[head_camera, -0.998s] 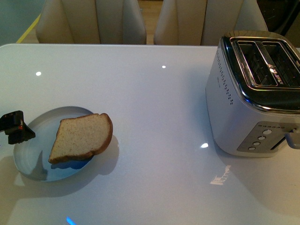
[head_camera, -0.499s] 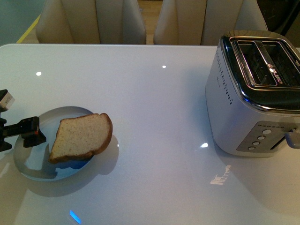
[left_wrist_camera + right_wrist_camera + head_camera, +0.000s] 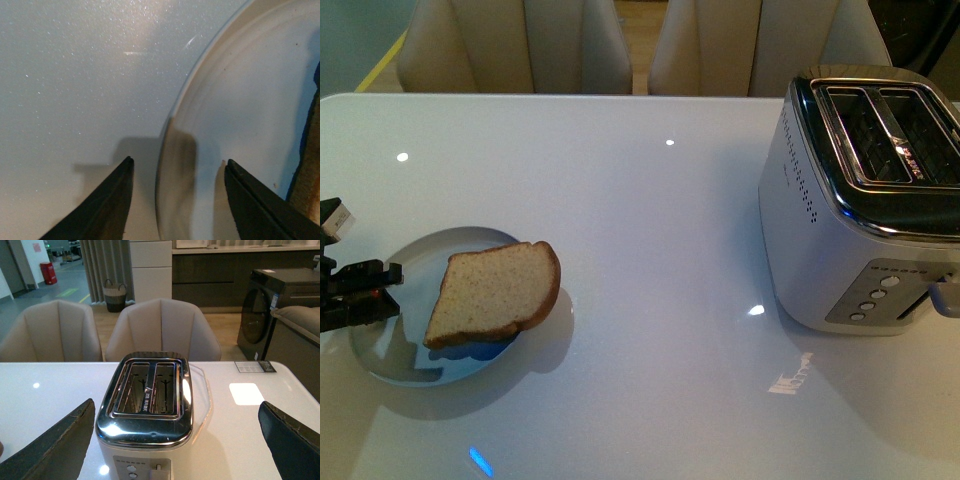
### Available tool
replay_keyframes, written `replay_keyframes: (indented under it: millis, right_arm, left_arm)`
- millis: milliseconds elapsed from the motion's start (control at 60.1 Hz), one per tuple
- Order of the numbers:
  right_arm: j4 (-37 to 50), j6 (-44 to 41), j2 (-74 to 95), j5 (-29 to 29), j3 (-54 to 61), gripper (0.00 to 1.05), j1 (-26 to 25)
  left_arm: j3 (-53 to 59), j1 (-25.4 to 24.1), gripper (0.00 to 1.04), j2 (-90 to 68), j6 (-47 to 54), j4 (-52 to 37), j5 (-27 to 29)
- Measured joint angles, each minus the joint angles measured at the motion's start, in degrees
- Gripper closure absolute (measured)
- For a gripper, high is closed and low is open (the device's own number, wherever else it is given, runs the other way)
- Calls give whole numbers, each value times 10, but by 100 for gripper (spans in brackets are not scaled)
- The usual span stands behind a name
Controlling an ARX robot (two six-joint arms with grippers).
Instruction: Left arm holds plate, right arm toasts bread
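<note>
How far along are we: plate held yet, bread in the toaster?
Done: nothing yet. In hand: left end effector open, straddling the rim of the plate, not clamped. Remaining: bread lies on the plate, toaster slots empty, right end effector open, facing the toaster.

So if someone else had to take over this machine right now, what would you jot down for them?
Left pincer: open, one finger on each side of the plate rim, not closed on it.
Right pincer: wide open, empty, facing the toaster.
Bread: lies on the plate, one side poking over the rim.
Toaster: both slots empty.
Done: left pincer lined up on the plate's rim.
Left to do: close on the plate, then have the right pincer take the bread and put it in a slot.
</note>
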State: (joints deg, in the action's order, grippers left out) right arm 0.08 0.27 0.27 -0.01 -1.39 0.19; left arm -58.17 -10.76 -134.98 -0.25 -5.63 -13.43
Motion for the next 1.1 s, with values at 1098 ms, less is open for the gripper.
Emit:
replay_keyframes:
  millis: [1098]
  right_arm:
    - [0, 0, 0, 0, 0, 9, 0]
  left_arm:
    - [152, 40, 102, 319, -229, -22, -102]
